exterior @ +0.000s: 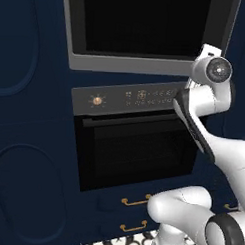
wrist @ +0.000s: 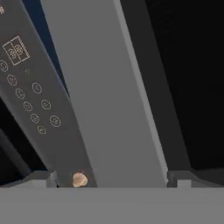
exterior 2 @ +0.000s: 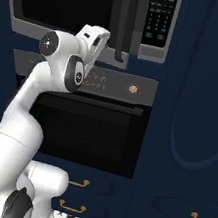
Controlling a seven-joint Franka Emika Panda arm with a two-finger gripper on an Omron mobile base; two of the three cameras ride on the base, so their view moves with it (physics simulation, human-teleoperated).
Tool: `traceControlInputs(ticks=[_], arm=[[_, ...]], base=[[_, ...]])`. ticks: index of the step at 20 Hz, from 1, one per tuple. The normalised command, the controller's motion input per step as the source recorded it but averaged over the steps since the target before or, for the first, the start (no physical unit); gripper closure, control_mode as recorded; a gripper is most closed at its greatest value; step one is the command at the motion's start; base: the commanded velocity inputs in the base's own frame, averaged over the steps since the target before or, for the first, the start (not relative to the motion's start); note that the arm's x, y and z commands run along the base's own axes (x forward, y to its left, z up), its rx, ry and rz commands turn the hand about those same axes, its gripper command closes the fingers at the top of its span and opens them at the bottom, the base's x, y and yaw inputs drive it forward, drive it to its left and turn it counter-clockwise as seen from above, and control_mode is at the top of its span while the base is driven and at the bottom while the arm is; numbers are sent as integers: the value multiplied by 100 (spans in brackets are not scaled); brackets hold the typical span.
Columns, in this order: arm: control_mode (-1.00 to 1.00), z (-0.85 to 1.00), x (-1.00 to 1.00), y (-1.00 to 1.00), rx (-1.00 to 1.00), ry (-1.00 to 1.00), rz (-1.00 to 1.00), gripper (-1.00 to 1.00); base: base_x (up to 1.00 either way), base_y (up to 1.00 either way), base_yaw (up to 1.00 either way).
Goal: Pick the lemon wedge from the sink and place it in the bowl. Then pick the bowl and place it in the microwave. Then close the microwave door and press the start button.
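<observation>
**Item: hand at the microwave frame, jaws wide**

We record the two-finger gripper (wrist: 112,177) spread open and empty, raised against the grey metal-framed, black-fronted microwave (exterior: 146,63). Its grey frame bar runs lengthwise away from our fingertips. The dark keypad strip (exterior 2: 160,16) lies up and right of our hand, well apart.

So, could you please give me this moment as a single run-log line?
phase: at microwave | gripper: jaws open, holding nothing | facing: grey microwave frame edge, above oven panel | microwave door: nearly closed, slightly ajar | bowl: not discernible
</observation>
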Motion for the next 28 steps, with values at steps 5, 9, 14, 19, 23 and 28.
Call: traceControlInputs(ticks=[5,9,14,19,23,28], arm=[[-100,7,100,-3,0,0,33,-100],[-100,7,100,0,-1,0,25,-100],[-100,26,57,11,-8,0,14,-100],[-100,28,-25,14,-3,-1,14,-100],[-100,31,-100,5,0,-15,24,-100],[-100,0,-100,-30,2,-22,21,-100]], base=[[0,0,0],[0,0,0],[0,0,0],[0,0,0],[0,0,0],[0,0,0]])
